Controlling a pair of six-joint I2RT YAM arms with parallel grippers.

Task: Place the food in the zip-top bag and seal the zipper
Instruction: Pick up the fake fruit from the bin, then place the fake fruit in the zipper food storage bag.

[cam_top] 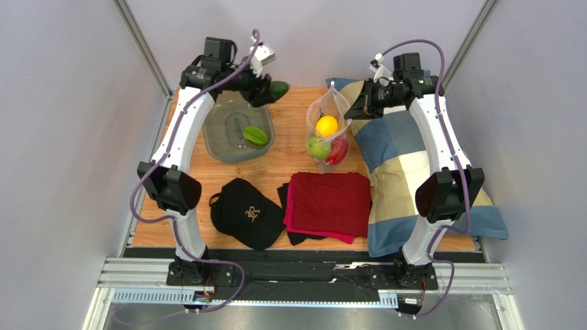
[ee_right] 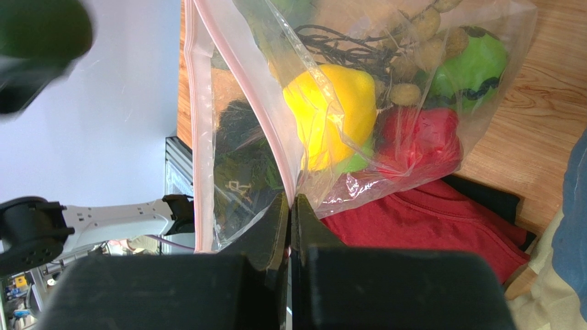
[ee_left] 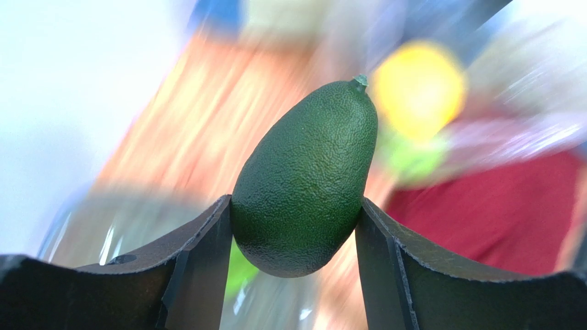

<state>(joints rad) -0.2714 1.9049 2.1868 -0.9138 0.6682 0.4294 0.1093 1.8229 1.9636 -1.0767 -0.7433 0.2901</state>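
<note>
My left gripper (cam_top: 267, 89) (ee_left: 293, 207) is shut on the dark green piece (cam_top: 279, 89) (ee_left: 306, 179), held in the air over the back of the table, left of the bag. The zip-top bag (cam_top: 324, 110) (ee_right: 413, 20) hangs with its mouth held up. My right gripper (cam_top: 355, 110) (ee_right: 290, 203) is shut on one side of the pinkish zipper (ee_right: 270, 130), and the other lip (ee_right: 200, 137) hangs apart. In the bag are a yellow lemon (cam_top: 326, 126) (ee_right: 331, 113), a green apple (cam_top: 317, 146) (ee_right: 468, 65), a red pepper (cam_top: 338, 150) (ee_right: 420, 137) and a brownish grape bunch (ee_right: 420, 41). A green star fruit (cam_top: 255, 135) lies in the tray.
The grey-green oval tray (cam_top: 227, 127) sits at the back left. A black cap (cam_top: 248, 213) and a folded red cloth (cam_top: 329, 203) on black cloth lie at the front. A blue and cream checked cushion (cam_top: 406, 172) covers the right side under the right arm.
</note>
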